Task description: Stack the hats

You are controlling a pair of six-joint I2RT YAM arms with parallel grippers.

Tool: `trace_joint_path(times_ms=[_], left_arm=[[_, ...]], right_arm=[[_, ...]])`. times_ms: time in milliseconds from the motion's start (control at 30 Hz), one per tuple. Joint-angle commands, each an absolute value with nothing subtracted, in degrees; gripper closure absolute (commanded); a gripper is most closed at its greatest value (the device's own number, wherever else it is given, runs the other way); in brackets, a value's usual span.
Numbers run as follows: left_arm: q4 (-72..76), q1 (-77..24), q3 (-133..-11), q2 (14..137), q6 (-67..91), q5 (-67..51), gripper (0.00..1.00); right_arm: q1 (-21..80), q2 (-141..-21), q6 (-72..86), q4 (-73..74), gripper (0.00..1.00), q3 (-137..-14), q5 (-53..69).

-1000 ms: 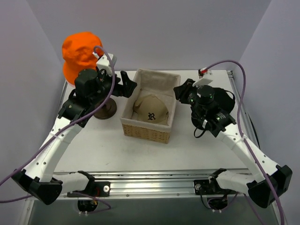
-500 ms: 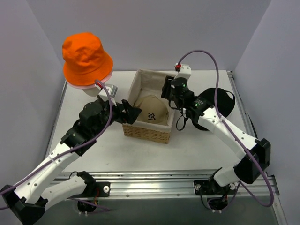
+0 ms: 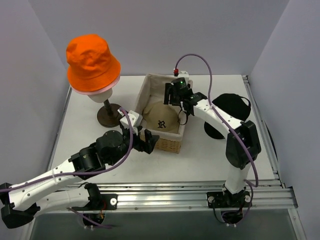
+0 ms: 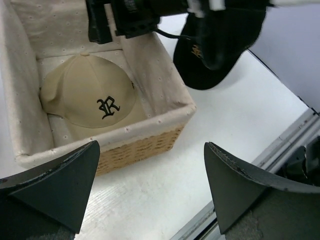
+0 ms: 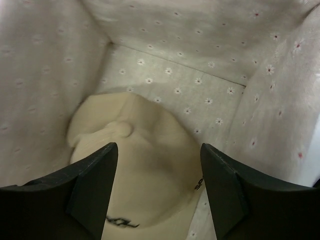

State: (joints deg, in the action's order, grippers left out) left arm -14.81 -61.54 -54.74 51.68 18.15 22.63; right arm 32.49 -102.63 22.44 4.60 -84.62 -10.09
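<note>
The rectangular woven basket with dotted cream cloth lining (image 3: 170, 144) stands mid-table and holds one item: the tan fabric cap with a dark "R" (image 3: 160, 118), lying crown up on the lining floor, emblem toward the near wall. The left gripper (image 3: 148, 140) hangs at the basket's near-left corner, jaws spread wide, holding nothing. The right gripper (image 3: 172, 94) is over the right rear part of the basket's inside, pointing down at the tan cap, fingers set wide apart and empty. The right wrist view shows the cap's top button and the lining's small flower print, neither legible from above. The left wrist view shows a gold emblem on the black baseball cap (image 3: 231, 107), which from above reads as a plain dark shape on the table just right of the basket. Far left, the bright orange bucket hat (image 3: 92, 59) sits over the pale pink bucket hat (image 3: 95, 92), of which only the brim shows, on a cream head form (image 3: 102, 97) atop a dark stand (image 3: 108, 116).
</note>
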Motion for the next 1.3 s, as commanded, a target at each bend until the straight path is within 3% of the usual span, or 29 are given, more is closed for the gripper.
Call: trace_joint_path(times_ms=[0,467,767,867,967,1000,1267], left_arm=[[-11.6,-65.2,-51.6,45.2,14.7,27.6,0.06],[1.9,-66.8,-40.9,37.4,12.4,24.2,0.06],[3.2,-66.8,-38.8,32.4,10.9,24.9,0.06],[4.3,-66.8,-37.3,30.1,11.1,26.8,0.06],[5.3,-66.8,-35.9,27.8,11.1,27.8,0.05],[5.4,-66.8,-35.5,26.9,11.1,28.4,0.05],[5.9,-66.7,-34.5,24.2,11.2,29.2,0.04]], right_arm=[[31.1,-105.6,21.8,5.2,0.37,-88.7,-6.6],[30.0,-121.3,18.3,9.5,0.35,-97.6,-1.4],[29.9,-127.3,17.3,10.1,0.44,-100.9,-0.7],[29.6,-128.4,16.7,10.0,0.59,-102.0,-0.8],[29.4,-127.7,16.7,9.3,0.83,-102.0,-0.6],[29.2,-127.0,16.6,9.3,0.99,-102.7,-0.6],[29.4,-112.0,16.2,8.0,1.00,-102.6,3.9]])
